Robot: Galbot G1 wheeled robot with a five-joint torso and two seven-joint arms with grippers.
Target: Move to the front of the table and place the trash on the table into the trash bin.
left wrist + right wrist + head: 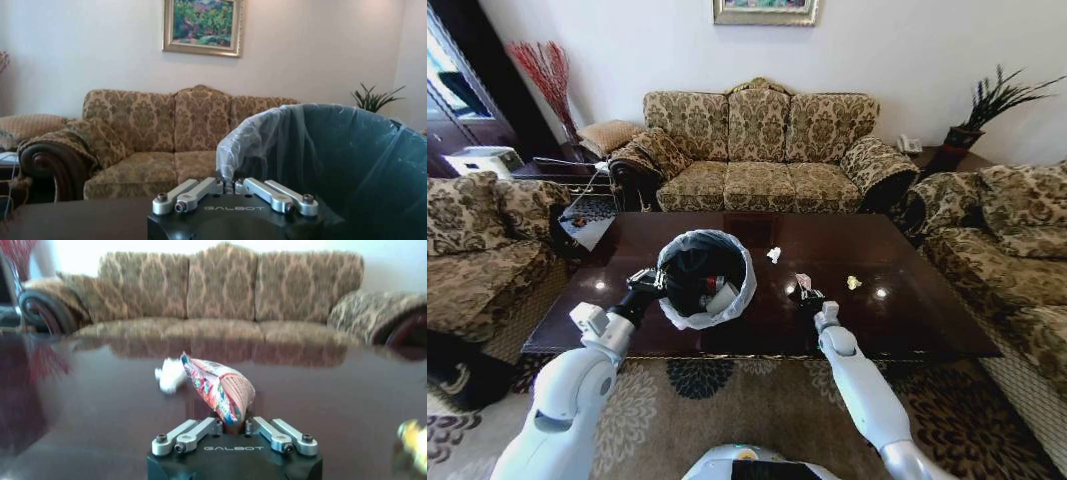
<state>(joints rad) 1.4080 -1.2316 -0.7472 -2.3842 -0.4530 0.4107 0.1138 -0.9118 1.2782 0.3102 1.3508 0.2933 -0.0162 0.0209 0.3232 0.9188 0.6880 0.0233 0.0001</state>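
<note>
Pickup is your step in hand: your right gripper (233, 426) has its fingers clamped on a wrapper (219, 386) just right of the trash bin (706, 279), whose rim your left gripper (230, 187) pinches. Next, carry the wrapper over the bin, then let go.

On the table (927, 320), the trash bin (706, 278) sits near the front edge left of centre, a wrapper (804, 285) to its right, crumpled paper (774, 254) behind them, another small scrap (854, 283) farther right.
</note>
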